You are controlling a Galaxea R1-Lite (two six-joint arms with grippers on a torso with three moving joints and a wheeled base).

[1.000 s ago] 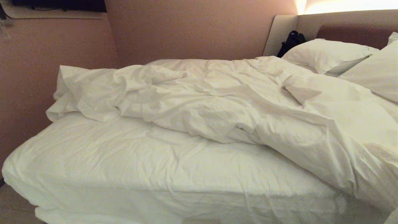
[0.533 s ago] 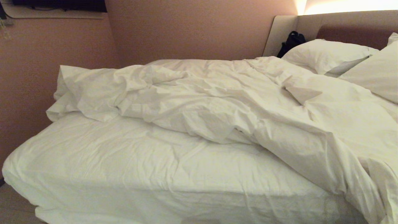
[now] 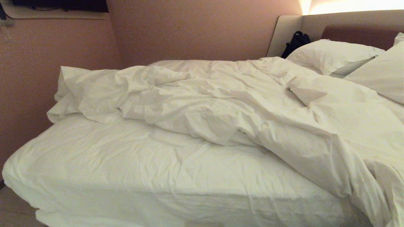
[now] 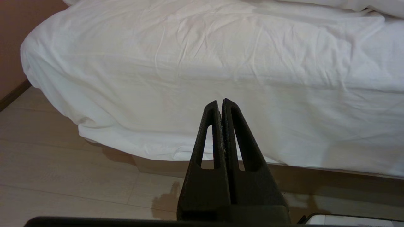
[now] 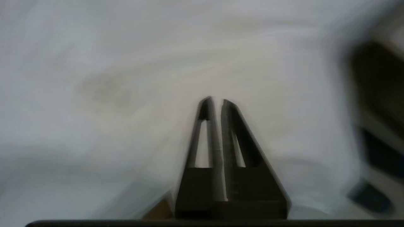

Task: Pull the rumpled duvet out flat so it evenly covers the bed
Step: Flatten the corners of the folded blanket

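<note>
The duvet [image 3: 240,104] lies rumpled across the far half of the bed, bunched toward the wall on the left and sloping down over the near right edge. The near half shows only the bare white sheet of the bed [image 3: 142,164]. Neither gripper shows in the head view. My left gripper [image 4: 220,102] is shut and empty, held low over the floor and facing the bed's side. My right gripper [image 5: 215,101] has its jaws drawn together, close against blurred white cloth [image 5: 142,72]; whether any cloth is pinched between them I cannot tell.
Two white pillows [image 3: 331,55] [image 3: 382,72] lean on the padded headboard [image 3: 353,31] at the far right, with a black bag [image 3: 296,41] in the corner. A pink wall [image 3: 31,78] runs along the bed's left. Pale floor [image 4: 63,176] lies before the bed base [image 4: 164,167].
The duvet's near right part slid further down over the bed's edge between the first earlier frame and the second; since then it has lain still.
</note>
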